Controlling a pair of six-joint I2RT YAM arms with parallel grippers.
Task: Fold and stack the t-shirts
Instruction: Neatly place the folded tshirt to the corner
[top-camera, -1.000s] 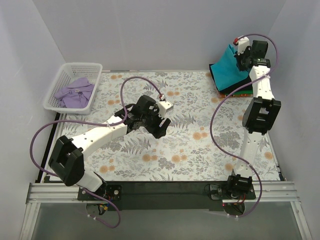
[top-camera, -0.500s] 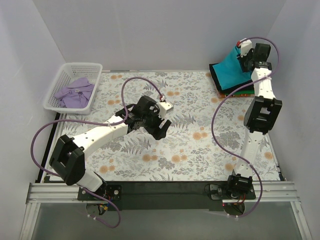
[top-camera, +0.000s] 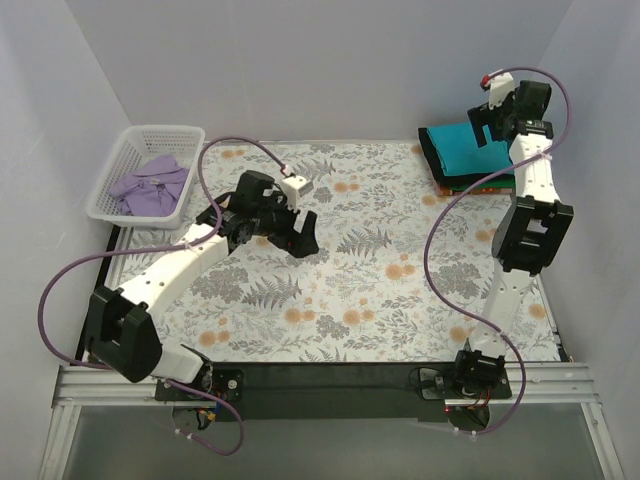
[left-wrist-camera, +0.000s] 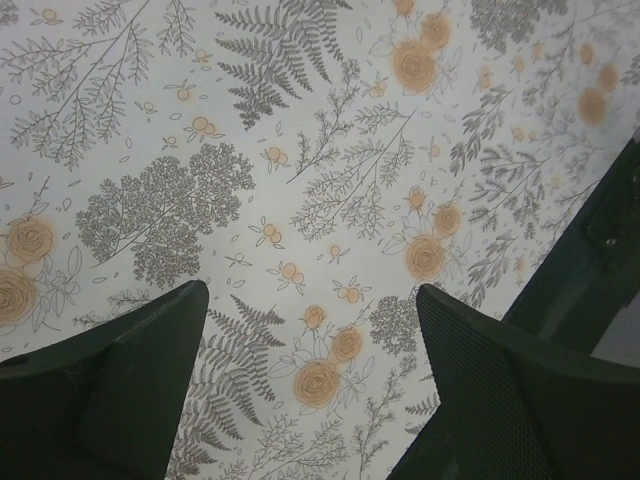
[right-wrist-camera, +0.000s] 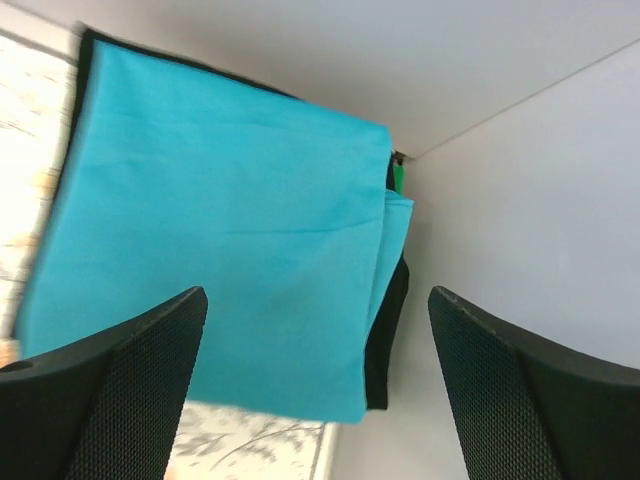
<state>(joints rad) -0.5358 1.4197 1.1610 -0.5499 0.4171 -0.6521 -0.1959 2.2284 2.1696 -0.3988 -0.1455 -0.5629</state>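
Note:
A folded teal t-shirt (top-camera: 458, 143) lies flat on top of a stack in the far right corner. Under it are a black t-shirt (top-camera: 431, 160) and green and orange-red edges (top-camera: 492, 182). In the right wrist view the teal t-shirt (right-wrist-camera: 220, 230) fills the left and middle of the frame, with the black edge (right-wrist-camera: 386, 340) at its side. My right gripper (top-camera: 485, 128) (right-wrist-camera: 318, 295) hangs open above the stack and holds nothing. A lavender-purple t-shirt (top-camera: 150, 185) lies crumpled in the basket. My left gripper (top-camera: 298, 236) (left-wrist-camera: 312, 292) is open over bare floral cloth left of centre.
The white lattice basket (top-camera: 163, 133) stands at the far left corner. The floral table cloth (top-camera: 370, 280) covers the table. White walls close in the back and both sides, and the stack sits right against the corner wall (right-wrist-camera: 520, 200).
My right gripper opened and let go of the teal t-shirt, which dropped flat onto the stack. My left arm swung left and back, its jaws spreading wider.

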